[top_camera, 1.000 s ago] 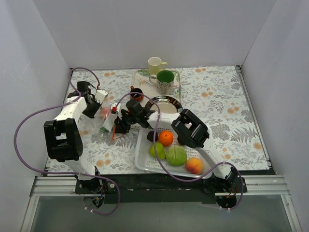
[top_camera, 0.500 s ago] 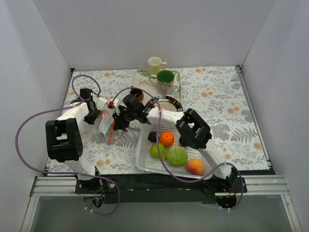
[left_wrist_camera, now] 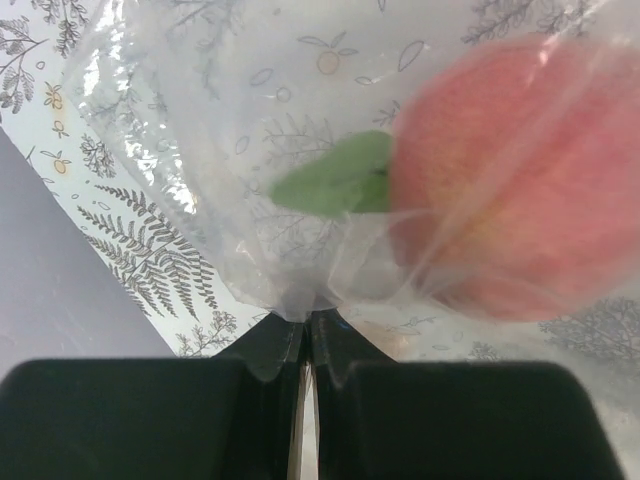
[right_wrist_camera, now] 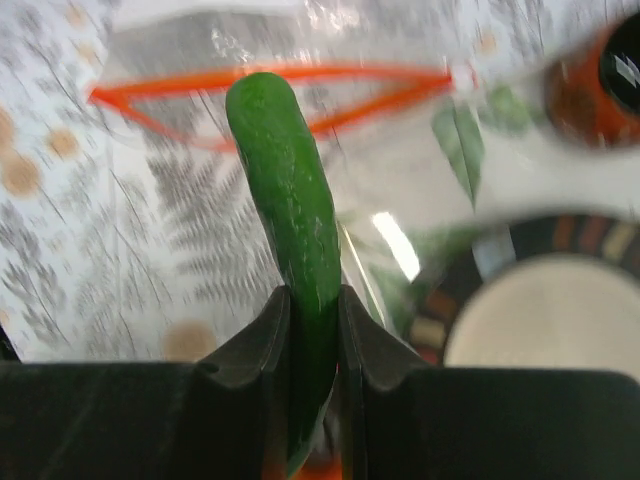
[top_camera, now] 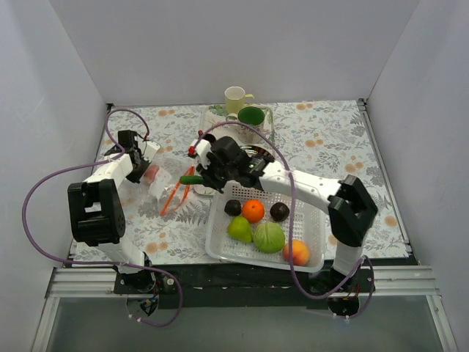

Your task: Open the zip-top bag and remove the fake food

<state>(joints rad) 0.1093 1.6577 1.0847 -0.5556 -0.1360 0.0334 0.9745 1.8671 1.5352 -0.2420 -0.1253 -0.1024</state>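
Bright even light filled the top view, soft shadows lay on the worktop (top_camera: 330,154), white glare streaked the zip-top bag (left_wrist_camera: 230,140), the apple (left_wrist_camera: 520,170) was out of focus, the chili (right_wrist_camera: 290,230) sharp against a smeared background.

The bag (left_wrist_camera: 200,150) is thin clear plastic, crinkled and glossy, with bright glints at the upper left of the left wrist view. Its zip strip (right_wrist_camera: 300,75) is smooth orange plastic. Through the film the apple (left_wrist_camera: 520,170) looks matt and pinkish, and its leaf (left_wrist_camera: 335,185) is flat green. The chili (right_wrist_camera: 290,220) is shiny green plastic with a faintly pebbled skin. The left gripper (left_wrist_camera: 305,325) and right gripper (right_wrist_camera: 313,295) have matt black plastic fingers. The basket (top_camera: 306,224) is white perforated plastic. The table cover (top_camera: 330,147) is a smooth printed sheet. The cream mug (top_camera: 236,97) looks glazed.
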